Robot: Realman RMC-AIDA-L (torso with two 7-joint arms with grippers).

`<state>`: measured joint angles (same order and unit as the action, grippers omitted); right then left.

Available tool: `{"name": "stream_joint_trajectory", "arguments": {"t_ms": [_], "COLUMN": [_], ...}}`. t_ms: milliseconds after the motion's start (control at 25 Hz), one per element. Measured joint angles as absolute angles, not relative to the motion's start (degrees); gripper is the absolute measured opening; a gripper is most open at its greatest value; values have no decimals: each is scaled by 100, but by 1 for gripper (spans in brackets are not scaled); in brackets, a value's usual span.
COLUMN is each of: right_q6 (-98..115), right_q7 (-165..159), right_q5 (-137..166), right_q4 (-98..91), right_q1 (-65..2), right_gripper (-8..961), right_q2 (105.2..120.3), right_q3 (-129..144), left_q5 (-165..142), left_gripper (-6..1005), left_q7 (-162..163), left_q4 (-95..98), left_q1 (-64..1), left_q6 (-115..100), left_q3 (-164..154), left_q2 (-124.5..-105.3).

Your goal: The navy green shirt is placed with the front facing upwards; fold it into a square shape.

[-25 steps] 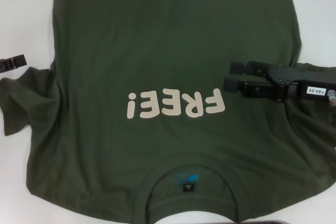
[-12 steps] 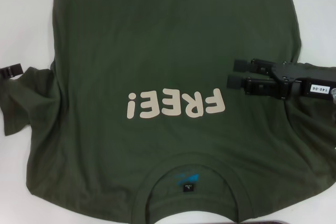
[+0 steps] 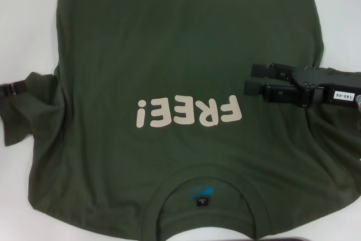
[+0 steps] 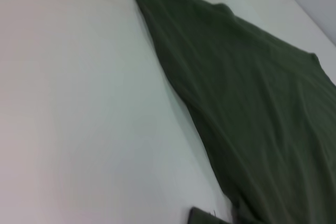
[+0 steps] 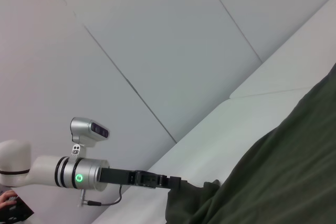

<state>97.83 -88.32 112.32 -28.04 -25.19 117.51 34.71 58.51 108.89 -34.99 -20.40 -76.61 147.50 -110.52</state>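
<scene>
**A:** Head view first: the shirt (image 3: 186, 100) lies flat, front up, collar at the near edge. The right gripper (image 3: 249, 80) hovers over the chest just beside the "FREE!" lettering (image 3: 189, 112), its two fingers spread apart and holding nothing.

**B:** And the left gripper (image 3: 12, 88)?

**A:** Only its tip shows, touching the left sleeve (image 3: 28, 105). Can't tell whether it's pinching. My guess is it's there to fold the sleeve inward.

**B:** Left wrist view?

**A:** Just shirt (image 4: 252, 103) edge on the table (image 4: 79, 103).

**B:** Right wrist view?

**A:** It shows the left gripper (image 5: 176, 183) right at the bunched sleeve (image 5: 199, 203), fingers in plain view.
</scene>
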Motion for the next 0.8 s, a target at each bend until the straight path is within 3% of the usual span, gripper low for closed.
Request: {"name": "stream_joint_trajectory", "arguments": {"t_ms": [800], "right_q6": [9800], "right_q7": [-8794], "right_q5": [11232], "right_q4": [-2804], "right_q1": [-2501], "right_gripper": [925], "right_q2": [11808], "right_q3": [3415], "left_q5": [5539], "left_gripper": [819], "left_q7": [11083], "left_q4": [-3854], "left_q1": [-2081], "left_q6": [-8299], "left_q3": [14751], "left_q2": [-11011]}}
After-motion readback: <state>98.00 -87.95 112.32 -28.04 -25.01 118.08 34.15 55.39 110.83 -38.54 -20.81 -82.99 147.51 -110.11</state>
